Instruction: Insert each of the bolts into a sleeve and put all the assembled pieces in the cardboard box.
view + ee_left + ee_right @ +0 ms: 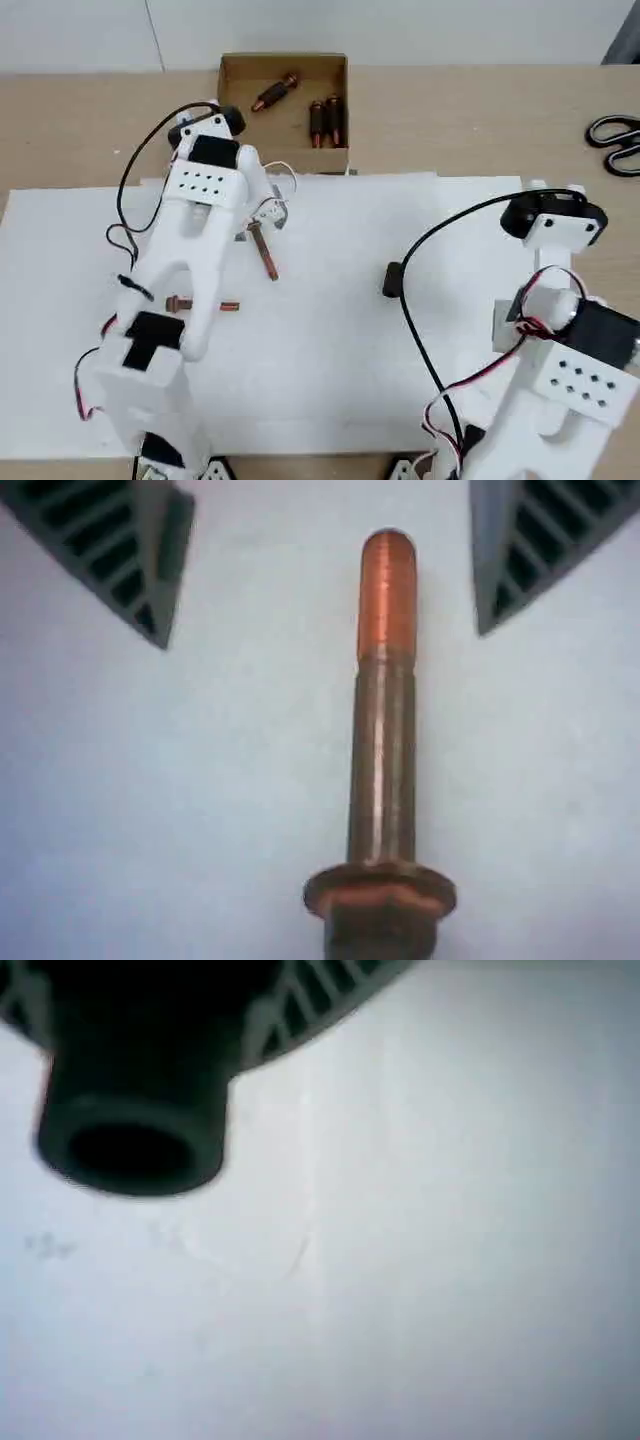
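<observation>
From above, the left gripper (263,216) hangs over a white sheet (350,350) on the counter (450,120), just short of the box (232,92), with a bolt (265,251) lying on the sheet right under it. A second bolt (205,304) lies nearer the arm's base, partly hidden by the arm. Three assembled pieces (327,121) lie in the box, two side by side and one apart. The right gripper (548,212) sits well off to the other side, near the sheet's edge; scissors (615,145) lie on the bare counter beyond. The left wrist view has the gripper's fingers (150,590) spread apart, either side of the bolt's threaded tip, not touching it. In the right wrist view a black sleeve (130,1130) sits clamped in that gripper, above the sheet, open end showing.
</observation>
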